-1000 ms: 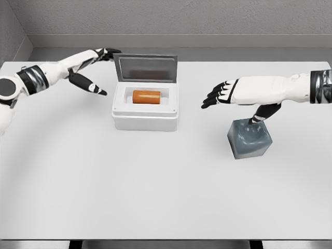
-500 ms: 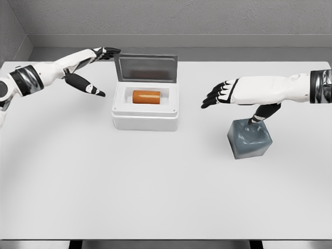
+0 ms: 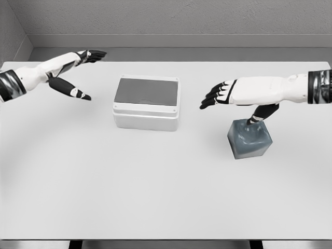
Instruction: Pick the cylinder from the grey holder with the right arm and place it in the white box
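The white box (image 3: 147, 114) stands left of the table's middle with its grey lid (image 3: 147, 92) lying flat and closed on top; the orange cylinder is hidden from view. The grey holder (image 3: 249, 139) sits at the right with an empty hollow top. My right hand (image 3: 217, 95) hovers open above and left of the holder, fingers pointing toward the box, holding nothing. My left hand (image 3: 85, 72) is open at the upper left, well apart from the box.
The white table (image 3: 155, 187) stretches wide in front of the box and holder. A grey wall runs behind the table's far edge.
The box lid has dropped shut, hiding the orange cylinder. My left hand has drawn back to the left, away from the lid. The right hand has barely moved.
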